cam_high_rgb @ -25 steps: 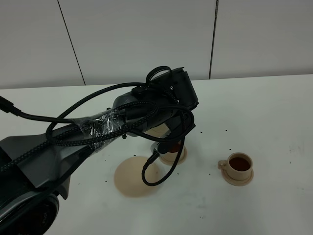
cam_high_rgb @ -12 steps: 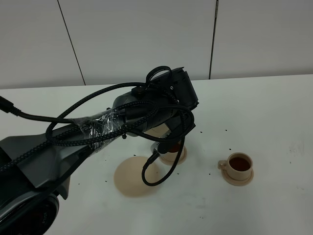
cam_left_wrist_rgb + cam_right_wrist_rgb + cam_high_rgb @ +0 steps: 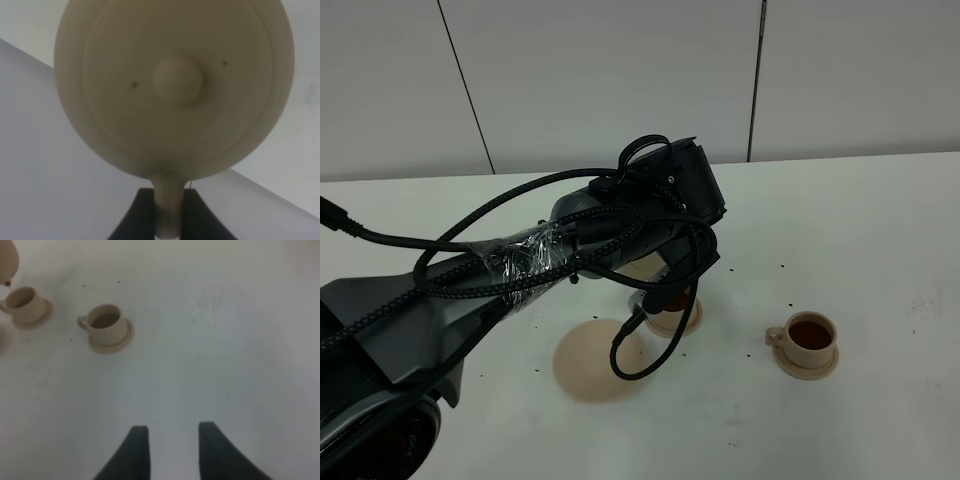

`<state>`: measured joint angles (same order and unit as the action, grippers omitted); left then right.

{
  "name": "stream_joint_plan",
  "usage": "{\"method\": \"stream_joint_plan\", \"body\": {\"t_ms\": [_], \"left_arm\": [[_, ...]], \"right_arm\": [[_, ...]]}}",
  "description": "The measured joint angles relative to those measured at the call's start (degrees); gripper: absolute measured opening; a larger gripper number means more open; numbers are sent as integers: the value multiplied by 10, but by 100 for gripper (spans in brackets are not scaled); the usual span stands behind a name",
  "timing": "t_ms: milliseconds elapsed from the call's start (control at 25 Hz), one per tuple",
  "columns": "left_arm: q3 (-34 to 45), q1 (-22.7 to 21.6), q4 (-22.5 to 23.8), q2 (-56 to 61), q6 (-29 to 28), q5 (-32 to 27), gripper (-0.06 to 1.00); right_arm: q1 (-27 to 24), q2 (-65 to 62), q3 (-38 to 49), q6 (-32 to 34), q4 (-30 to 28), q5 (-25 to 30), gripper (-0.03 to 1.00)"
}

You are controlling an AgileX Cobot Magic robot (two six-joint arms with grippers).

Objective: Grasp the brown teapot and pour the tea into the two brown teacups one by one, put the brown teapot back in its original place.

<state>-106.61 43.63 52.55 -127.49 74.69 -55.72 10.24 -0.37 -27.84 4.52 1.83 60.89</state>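
The brown teapot (image 3: 172, 82) was off the table, held by its loop handle between the dark fingers (image 3: 142, 215) of the left gripper (image 3: 167, 217), whose jaws were clenched on that handle. In the left wrist view the lid with its round knob faced the camera and filled most of the picture, with white table and grey wall behind it. From the high camera the left arm (image 3: 520, 270), wrapped in black braided cables, reached in from the near left and covered nearly all of the pot; only a tan sliver of the teapot (image 3: 642, 268) showed beneath the wrist.

Directly below that arm stood the nearer-left teacup (image 3: 672, 312) on its small saucer, dark liquid showing at its rim, though the cable loop hid part of it. The second teacup (image 3: 810, 335) stood well apart to the right on its own saucer, handle pointing left, filled with dark tea.

The wide flat saucer (image 3: 595, 362) lay bare on the white table (image 3: 880, 230), near and left of the first cup. Small dark specks dotted the tabletop around the cups.

The right gripper (image 3: 172, 450) hung above empty table with its jaws released, grasping nothing, both cups far to its side.
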Motion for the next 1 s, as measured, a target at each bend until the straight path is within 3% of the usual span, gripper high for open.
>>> {"method": "stream_joint_plan", "body": {"t_ms": [1000], "left_arm": [[0,0,0,0,1,0,17]], "right_arm": [[0,0,0,0,0,0,24]]}}
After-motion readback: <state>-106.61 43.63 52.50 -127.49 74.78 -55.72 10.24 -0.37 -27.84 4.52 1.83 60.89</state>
